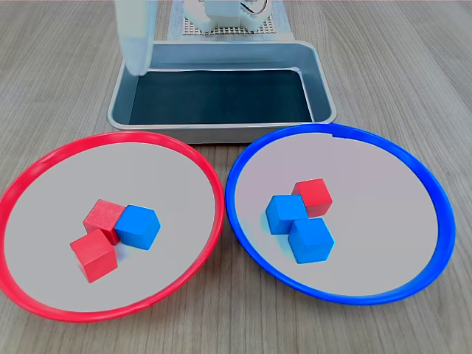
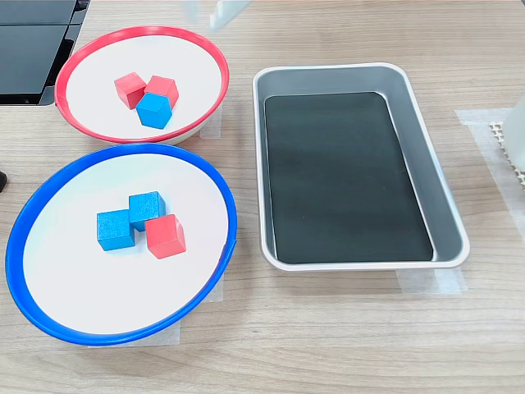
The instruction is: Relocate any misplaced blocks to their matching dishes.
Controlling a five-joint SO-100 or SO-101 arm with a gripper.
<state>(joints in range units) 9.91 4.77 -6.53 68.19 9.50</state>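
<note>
In both exterior views, the red-rimmed dish [image 1: 110, 136] [image 2: 143, 30] holds two red blocks [image 1: 103, 219] [image 2: 130, 89] and one blue block [image 1: 138, 226] [image 2: 154, 110] touching them. The blue-rimmed dish [image 1: 333, 127] [image 2: 123, 148] holds two blue blocks [image 1: 310, 240] [image 2: 115, 229] and one red block [image 1: 313, 196] [image 2: 166, 235], all clustered together. My gripper [image 1: 137, 44] shows only as a blurred pale shape above the tray's back left corner in the first exterior view, well clear of both dishes. Its jaws cannot be made out.
A rectangular silver tray [image 1: 221, 134] [image 2: 328, 70] with a dark bottom lies behind the dishes in the first exterior view. The arm's white base [image 1: 228, 15] stands on a mesh mat beyond it. Dark flat panels [image 2: 33, 41] lie at the second exterior view's top left.
</note>
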